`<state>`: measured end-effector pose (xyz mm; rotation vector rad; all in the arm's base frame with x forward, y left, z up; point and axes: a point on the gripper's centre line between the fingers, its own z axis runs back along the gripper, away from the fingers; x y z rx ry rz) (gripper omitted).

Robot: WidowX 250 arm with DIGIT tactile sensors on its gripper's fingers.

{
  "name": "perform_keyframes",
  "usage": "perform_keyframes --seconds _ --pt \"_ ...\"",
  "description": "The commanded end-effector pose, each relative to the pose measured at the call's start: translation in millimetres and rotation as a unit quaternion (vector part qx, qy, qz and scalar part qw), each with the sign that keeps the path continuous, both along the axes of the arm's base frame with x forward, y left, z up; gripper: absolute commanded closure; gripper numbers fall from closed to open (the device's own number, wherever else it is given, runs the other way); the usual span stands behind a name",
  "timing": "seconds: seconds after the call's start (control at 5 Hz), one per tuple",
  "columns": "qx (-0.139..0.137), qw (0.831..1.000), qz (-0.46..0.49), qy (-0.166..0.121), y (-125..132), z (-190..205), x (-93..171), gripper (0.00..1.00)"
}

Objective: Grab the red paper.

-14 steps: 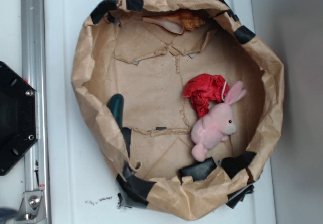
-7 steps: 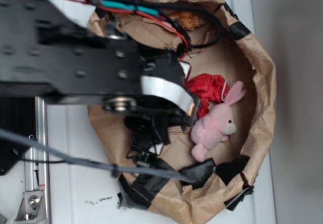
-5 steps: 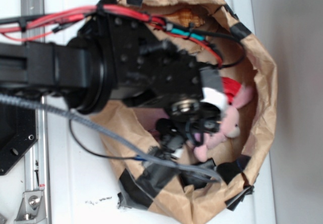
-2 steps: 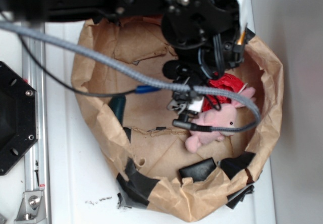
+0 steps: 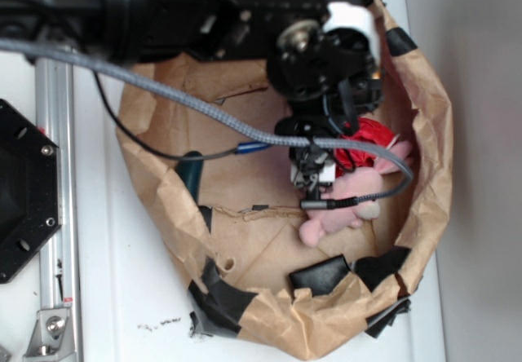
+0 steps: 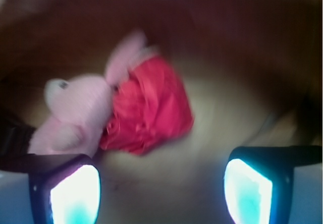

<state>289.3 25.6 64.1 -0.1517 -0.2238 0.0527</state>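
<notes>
— Two things crowd the right side of the brown paper basin: the red paper and the pink plush bunny. See how tight it is there?

— Tight, yes. The red paper touches the bunny's head and ears, and the basin's crumpled wall rises just beside both of them. From the wrist view the red paper lies ahead of the fingers, left of the middle, the bunny pressed against its left edge.

— And the gripper?

— Spread wide, nothing between the fingers. One lit pad sits low at the left, the other low at the right, with bare basin floor between them. The view is blurred, so finer detail is lost.

— Any free room?

— Plenty on the basin's left half, where only a dark green thing stands by the wall. The arm's black body and a grey braided cable cover the upper rim. Black tape patches line the near edge, and the white tabletop shows outside.
</notes>
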Motion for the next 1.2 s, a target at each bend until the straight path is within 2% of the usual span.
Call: perform_keyframes --seconds 0.0,0.2,0.6,0.8,1.0 --pt "-0.077 0.964 0.251 0.033 4.6 26.6 -13.4 0.0" --pt "-0.081 0.938 0.334 0.036 8.6 18.5 -5.6 0.0" --pt "-0.137 0.957 0.252 -0.035 -17.8 10.6 34.8 0.0" --pt "-0.157 0.962 0.218 -0.05 -33.8 13.5 47.4 0.0" --pt "-0.137 0.974 0.173 -0.059 -47.7 6.4 57.9 0.0"
